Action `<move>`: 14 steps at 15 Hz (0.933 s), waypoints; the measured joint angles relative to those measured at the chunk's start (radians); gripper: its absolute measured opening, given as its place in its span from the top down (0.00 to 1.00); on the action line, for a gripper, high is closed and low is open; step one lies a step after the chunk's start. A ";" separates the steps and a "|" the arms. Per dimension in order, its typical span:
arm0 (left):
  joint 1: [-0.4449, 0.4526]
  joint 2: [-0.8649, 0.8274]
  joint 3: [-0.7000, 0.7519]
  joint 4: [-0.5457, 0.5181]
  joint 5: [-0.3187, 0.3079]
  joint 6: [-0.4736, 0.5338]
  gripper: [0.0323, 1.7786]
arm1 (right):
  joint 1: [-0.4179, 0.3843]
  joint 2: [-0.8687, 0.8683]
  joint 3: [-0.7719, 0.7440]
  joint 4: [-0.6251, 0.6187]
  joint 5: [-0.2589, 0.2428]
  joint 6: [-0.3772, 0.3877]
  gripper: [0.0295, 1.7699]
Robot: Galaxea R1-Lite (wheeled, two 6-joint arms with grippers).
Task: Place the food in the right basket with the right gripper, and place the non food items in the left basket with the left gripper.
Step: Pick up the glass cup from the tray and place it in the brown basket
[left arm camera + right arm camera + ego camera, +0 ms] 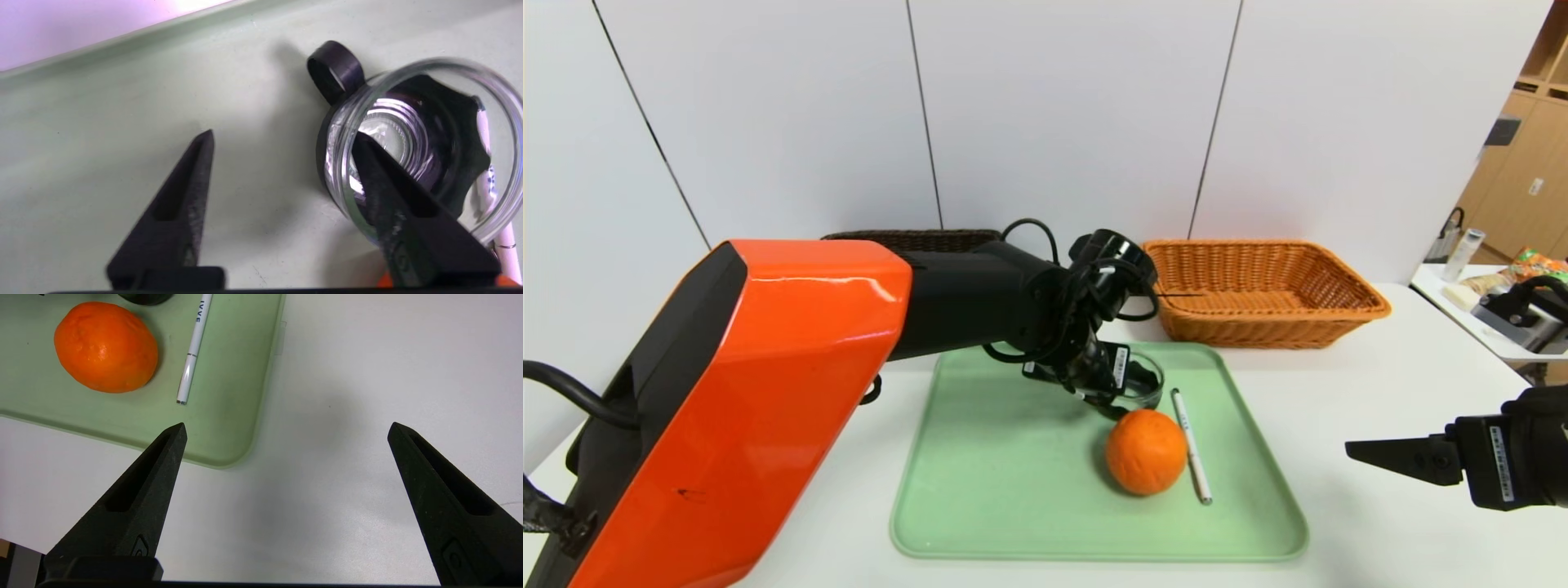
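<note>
On the green tray (980, 457), the left gripper (282, 136) stands spread at the glass cup (425, 139), one finger inside the rim, one outside. To grip well, pinch the wall squarely, clear of the orange (1146, 451) at the cup's 6 o'clock. The pen (1191, 445) lies at the orange's 3 o'clock. The right gripper (286, 428) waits open off the tray.

The white pen (194, 347) carries dark printed letters near its upper end, close to the left pincer (1127, 400); they look like "IVVE". The white barcode labels on both pincers cannot be read.
</note>
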 joint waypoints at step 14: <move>0.055 -0.097 0.000 -0.014 0.056 0.008 0.97 | -0.001 -0.004 0.004 0.000 -0.001 0.000 0.04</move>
